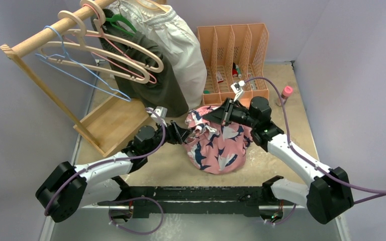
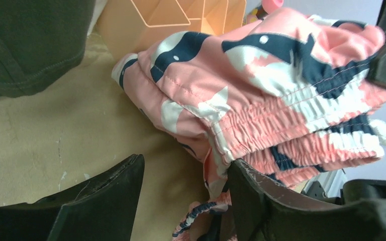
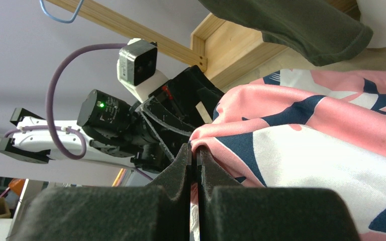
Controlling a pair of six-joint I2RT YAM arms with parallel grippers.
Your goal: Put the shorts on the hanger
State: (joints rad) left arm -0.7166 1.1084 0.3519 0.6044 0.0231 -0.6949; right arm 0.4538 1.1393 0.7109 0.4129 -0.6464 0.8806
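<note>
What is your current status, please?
Right pincer shut on shorts. Left pincer open alongside. Hanger on rack, empty. Beige hangers crowd it.

Wooden clothes rail (image 1: 45, 32) upper left, orange file rack (image 1: 233, 42) top centre.
Two beige plastic hangers (image 1: 130, 55) hang on the rail, and a green hanger (image 1: 119, 21) peeks out above a dark olive garment (image 1: 161, 85). A white garment (image 1: 186, 45) hangs just right of it. On the tan table (image 1: 171, 165), a pink-capped tube (image 1: 286, 92) sits right of the file rack.

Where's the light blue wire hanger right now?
In the top view, the light-blue wire hanger hangs from the wooden rail at upper left, just left of the beige hangers, well apart from the shorts.
</note>
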